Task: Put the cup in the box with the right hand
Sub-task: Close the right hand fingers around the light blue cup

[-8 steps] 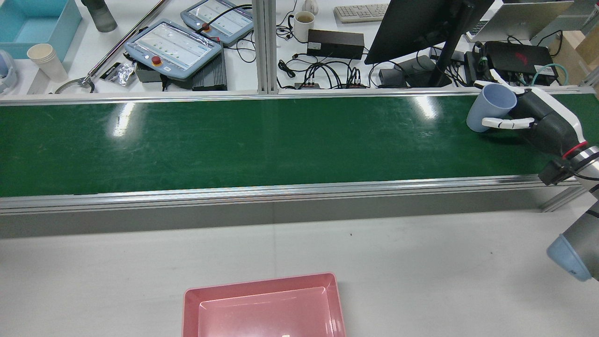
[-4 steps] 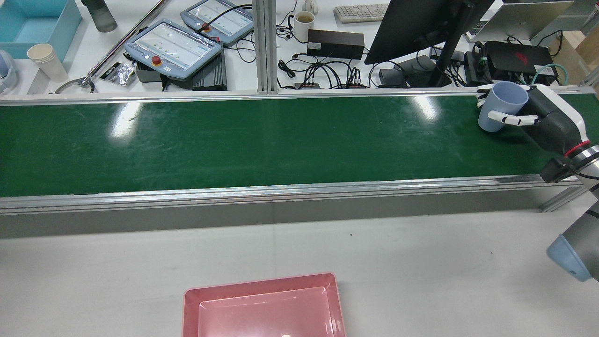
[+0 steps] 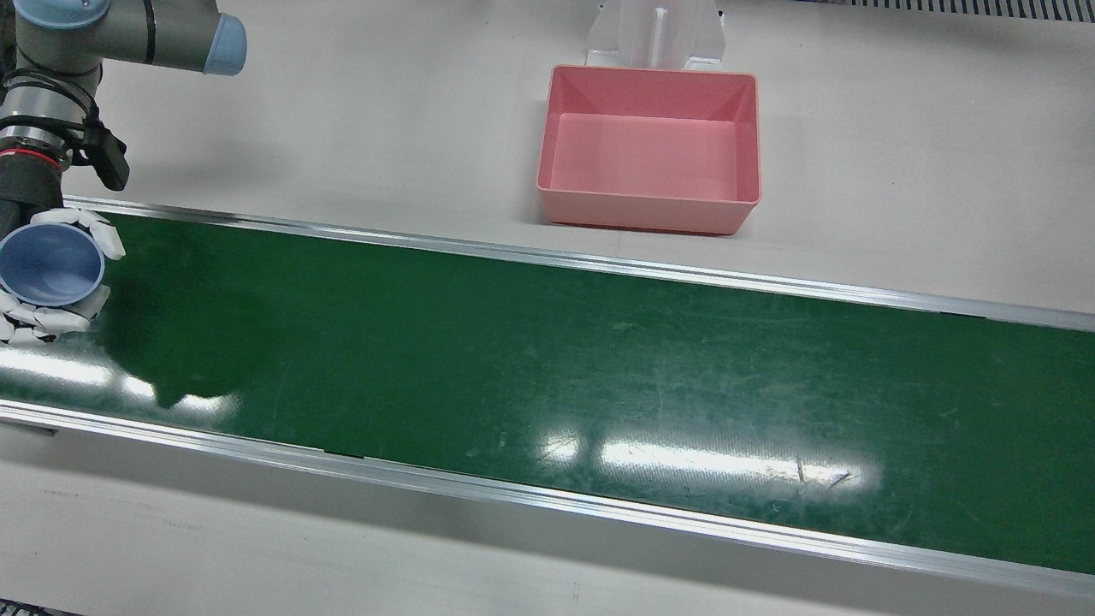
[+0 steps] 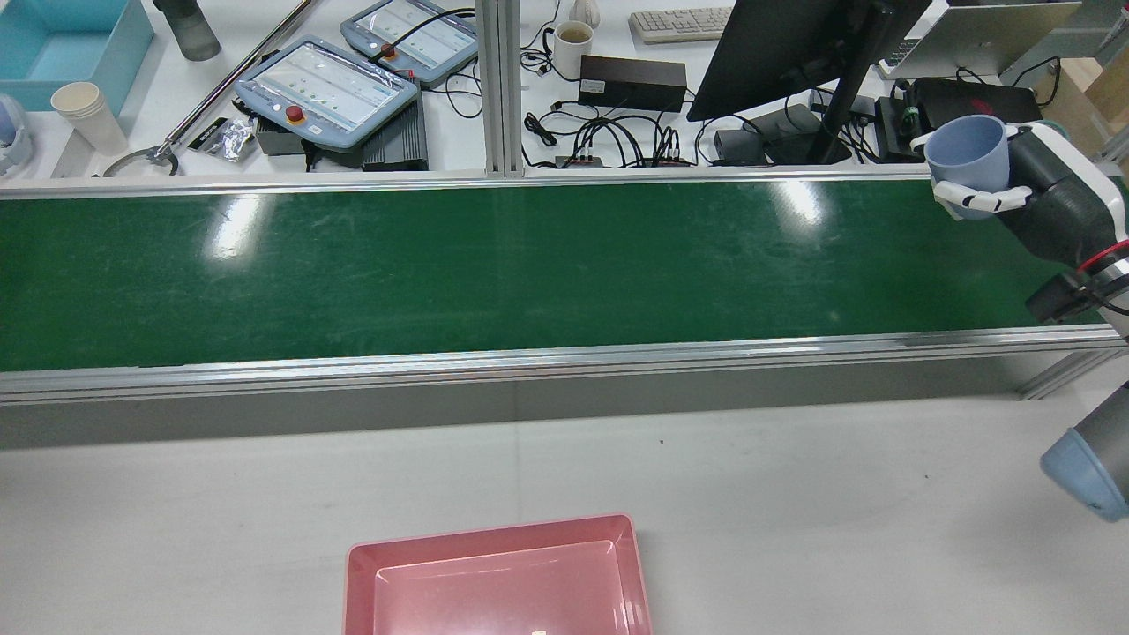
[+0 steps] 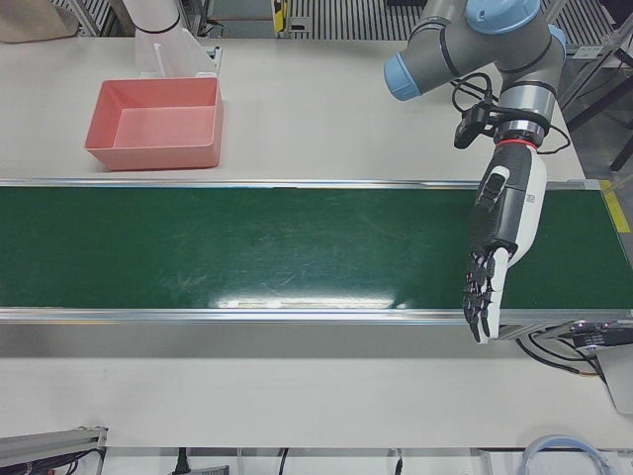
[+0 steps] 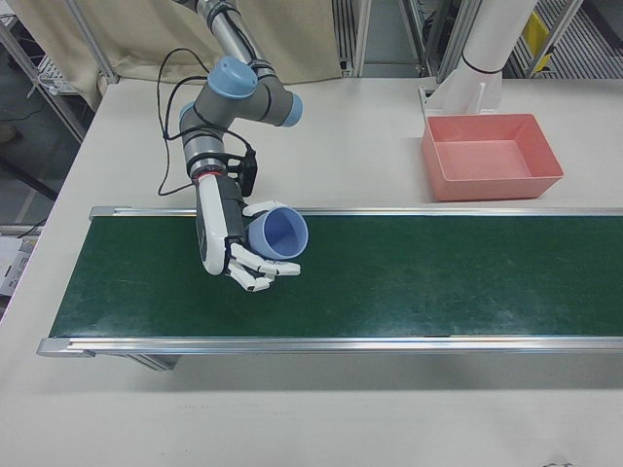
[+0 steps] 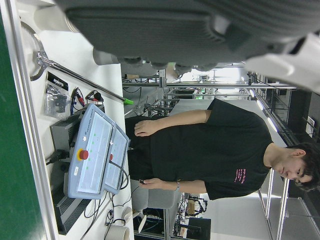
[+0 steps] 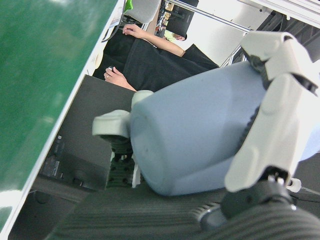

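Note:
My right hand (image 4: 1032, 190) is shut on a light blue cup (image 4: 968, 157) and holds it leaning a little above the right end of the green belt (image 4: 494, 265). The hand (image 6: 234, 243) and cup (image 6: 277, 233) also show in the right-front view, and the cup (image 3: 50, 265) at the front view's left edge, mouth up. The right hand view shows its fingers (image 8: 272, 135) wrapped round the cup (image 8: 200, 140). The pink box (image 4: 498, 582) lies empty on the white table near the robot's side, also in the front view (image 3: 650, 150). My left hand (image 5: 499, 247) hangs open over the belt's other end.
Beyond the belt's far rail stand teach pendants (image 4: 326, 88), cables, a monitor (image 4: 794, 53), a mug (image 4: 571, 44) and paper cups (image 4: 88, 115). A white pedestal (image 3: 654, 34) stands right behind the pink box. The belt has aluminium rails (image 4: 529, 362) on both sides.
My right hand has lifted the cup off the belt, carried it up and to the right in the rear view, and tipped it a little from upright.

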### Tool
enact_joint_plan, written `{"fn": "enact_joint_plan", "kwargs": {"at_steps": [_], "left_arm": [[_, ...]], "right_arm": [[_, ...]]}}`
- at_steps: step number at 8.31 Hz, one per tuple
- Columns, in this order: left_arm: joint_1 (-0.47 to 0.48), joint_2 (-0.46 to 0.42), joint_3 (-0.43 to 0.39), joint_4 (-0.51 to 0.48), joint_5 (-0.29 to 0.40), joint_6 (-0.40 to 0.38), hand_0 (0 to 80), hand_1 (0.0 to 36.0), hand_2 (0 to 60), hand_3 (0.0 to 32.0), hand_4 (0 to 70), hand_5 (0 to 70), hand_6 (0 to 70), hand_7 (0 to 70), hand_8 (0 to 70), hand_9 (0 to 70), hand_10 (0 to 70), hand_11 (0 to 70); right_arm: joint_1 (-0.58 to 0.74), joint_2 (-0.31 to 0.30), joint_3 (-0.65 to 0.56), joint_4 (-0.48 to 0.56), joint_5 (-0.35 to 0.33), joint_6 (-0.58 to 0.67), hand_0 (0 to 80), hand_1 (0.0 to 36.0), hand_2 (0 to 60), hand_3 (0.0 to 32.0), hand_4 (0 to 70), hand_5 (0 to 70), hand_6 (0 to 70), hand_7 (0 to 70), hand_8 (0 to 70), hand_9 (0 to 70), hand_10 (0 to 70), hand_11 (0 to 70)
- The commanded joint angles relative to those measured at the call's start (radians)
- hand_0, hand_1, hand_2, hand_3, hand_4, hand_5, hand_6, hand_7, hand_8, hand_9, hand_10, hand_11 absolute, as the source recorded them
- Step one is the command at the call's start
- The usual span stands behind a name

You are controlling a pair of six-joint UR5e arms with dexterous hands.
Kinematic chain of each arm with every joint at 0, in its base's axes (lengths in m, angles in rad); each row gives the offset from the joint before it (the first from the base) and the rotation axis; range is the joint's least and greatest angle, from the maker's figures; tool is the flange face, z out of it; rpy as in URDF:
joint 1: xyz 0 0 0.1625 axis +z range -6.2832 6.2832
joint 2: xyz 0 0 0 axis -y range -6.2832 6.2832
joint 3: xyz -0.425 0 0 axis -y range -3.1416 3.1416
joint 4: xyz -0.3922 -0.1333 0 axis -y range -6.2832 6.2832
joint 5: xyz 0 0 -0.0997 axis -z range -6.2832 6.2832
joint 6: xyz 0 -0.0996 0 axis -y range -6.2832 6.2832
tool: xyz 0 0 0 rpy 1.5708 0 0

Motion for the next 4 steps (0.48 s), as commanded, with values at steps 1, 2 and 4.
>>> {"fn": "enact_joint_plan", "kwargs": {"at_steps": [1,2,4], "left_arm": [[0.0,0.0,0.0,0.0,0.0,0.0,0.0,0.0,0.0,0.0,0.0,0.0,0.0,0.0,0.0,0.0,0.0,0.0],[0.0,0.001,0.0,0.0,0.0,0.0,0.0,0.0,0.0,0.0,0.0,0.0,0.0,0.0,0.0,0.0,0.0,0.0],[0.0,0.0,0.0,0.0,0.0,0.0,0.0,0.0,0.0,0.0,0.0,0.0,0.0,0.0,0.0,0.0,0.0,0.0]], "right_arm": [[0.009,0.002,0.129,-0.06,-0.005,-0.009,49.6,36.0,60.0,0.0,69.4,17.6,37.3,70.0,67.8,70.0,60.3,70.0],[-0.023,0.002,0.179,-0.061,-0.003,-0.031,50.1,36.0,60.0,0.0,70.0,17.6,37.4,70.0,67.3,70.0,59.4,70.0],[-0.133,0.055,0.348,-0.195,0.0,-0.159,50.1,36.0,60.0,0.0,69.3,17.3,36.9,70.0,66.8,70.0,58.4,70.0]]}}
